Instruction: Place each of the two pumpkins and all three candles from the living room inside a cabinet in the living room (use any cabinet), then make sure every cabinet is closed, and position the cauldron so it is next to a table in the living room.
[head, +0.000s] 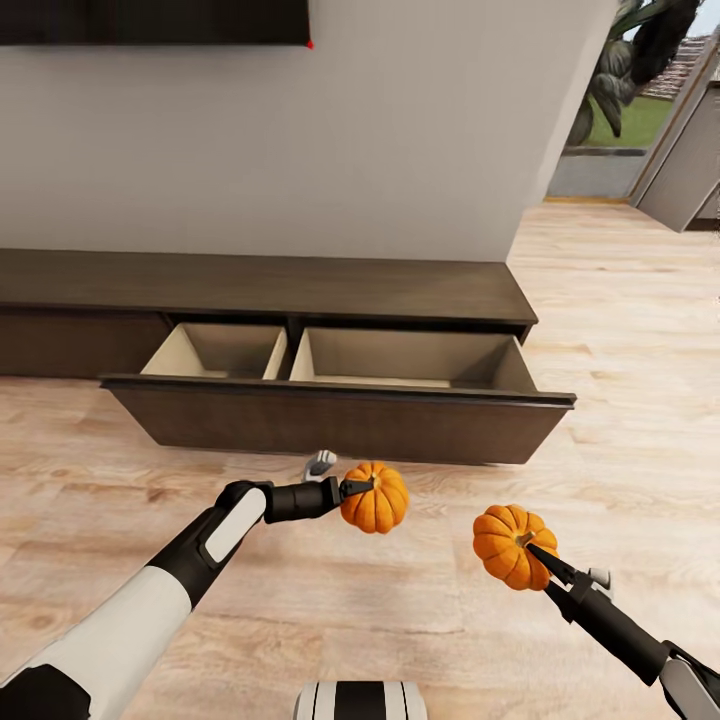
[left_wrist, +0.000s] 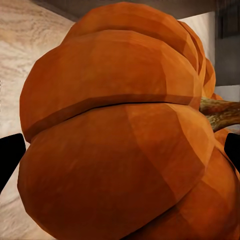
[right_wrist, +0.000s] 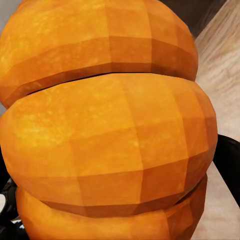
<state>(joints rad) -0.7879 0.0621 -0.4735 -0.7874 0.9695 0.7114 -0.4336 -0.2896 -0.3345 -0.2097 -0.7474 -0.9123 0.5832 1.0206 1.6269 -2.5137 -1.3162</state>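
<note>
Each of my grippers carries an orange ribbed pumpkin above the wood floor. My left gripper (head: 358, 488) is shut on one pumpkin (head: 376, 498), whose bulk crowds the left wrist view (left_wrist: 120, 130). My right gripper (head: 532, 548) is shut on the other pumpkin (head: 510, 545), seen very close in the right wrist view (right_wrist: 107, 125). Just ahead stands the long, low, dark brown cabinet (head: 260, 285) with its wide drawer (head: 340, 420) pulled out, showing two tan compartments with nothing in them. Candles and cauldron are out of view.
A grey wall (head: 330, 130) rises behind the cabinet, with a dark screen (head: 150, 20) at the top left. To the right the wood floor (head: 620, 330) runs toward a doorway with a plant (head: 630, 60). My base (head: 360, 700) shows at the bottom edge.
</note>
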